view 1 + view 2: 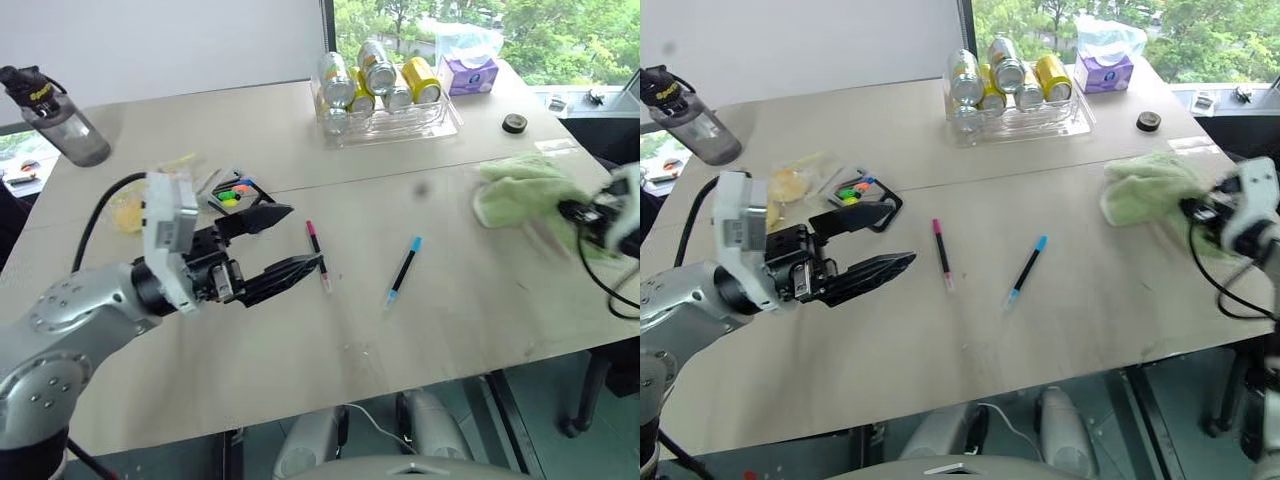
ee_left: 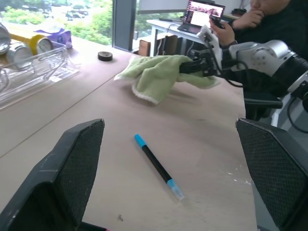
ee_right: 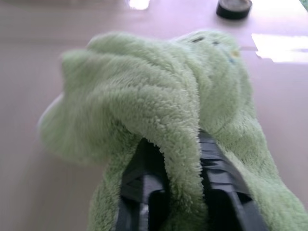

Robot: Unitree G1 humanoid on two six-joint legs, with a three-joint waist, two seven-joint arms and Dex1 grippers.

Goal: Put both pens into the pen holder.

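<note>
The pink-capped pen (image 1: 318, 255) and the blue-capped pen (image 1: 404, 270) lie flat on the table, a short way apart. The pen holder (image 1: 235, 193), black with bright markers in it, sits left of them. My left gripper (image 1: 305, 237) hovers open between the holder and the pink pen, with nothing between its fingers (image 2: 77, 163). The left wrist view looks over the blue pen (image 2: 156, 166). At the table's right edge my right gripper (image 3: 183, 159) is shut on a fluffy green cloth (image 1: 520, 195), a fold of it pinched between the fingers.
A clear tray of cans (image 1: 385, 115) stands at the back, with a tissue pack (image 1: 470, 70) and a small black disc (image 1: 514, 122) beside it. A water bottle (image 1: 55, 115) stands far left. A person (image 2: 269, 14) sits beyond the right edge.
</note>
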